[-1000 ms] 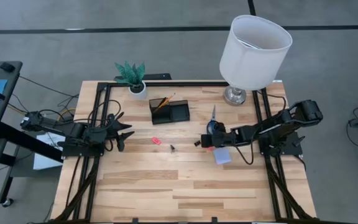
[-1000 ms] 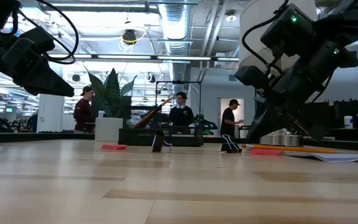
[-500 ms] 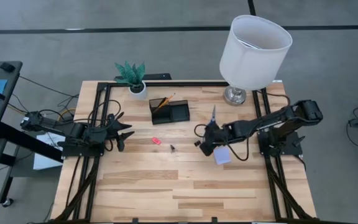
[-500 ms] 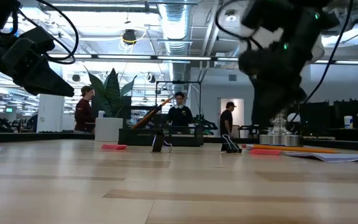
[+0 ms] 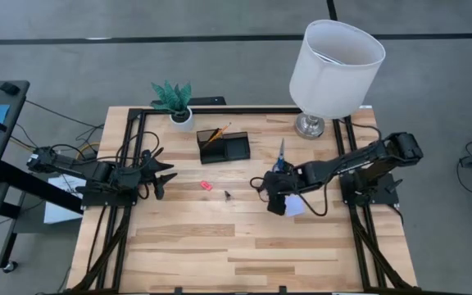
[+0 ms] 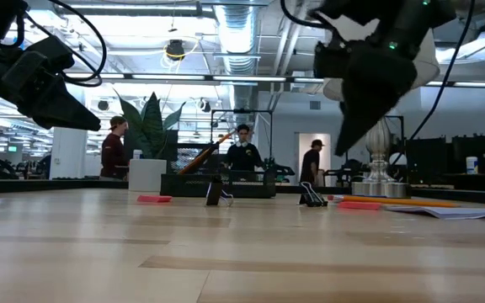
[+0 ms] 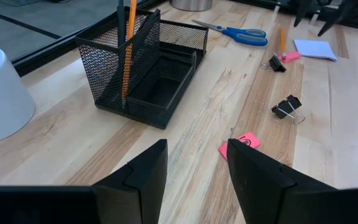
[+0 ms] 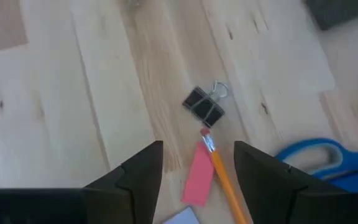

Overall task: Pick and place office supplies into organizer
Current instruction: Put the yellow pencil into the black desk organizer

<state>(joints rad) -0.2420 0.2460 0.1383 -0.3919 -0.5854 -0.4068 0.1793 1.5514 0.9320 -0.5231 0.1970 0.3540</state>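
The black mesh organizer stands at the far middle with an orange pencil upright in its cup. My right gripper hovers open above a black clip, a pink eraser and a second orange pencil. The blue-handled scissors and the pale blue note pad lie beside them. Another pink eraser and clip lie left of centre. My left gripper waits open at the left.
A white lamp stands at the far right and a white plant pot at the far left. The near half of the wooden table is bare wood. People stand in the room beyond the table in the low view.
My right gripper has risen from the table beside the scissors and gone a little toward the table's left and near edges, tipping to point more downward. The supplies on the table lie as before.
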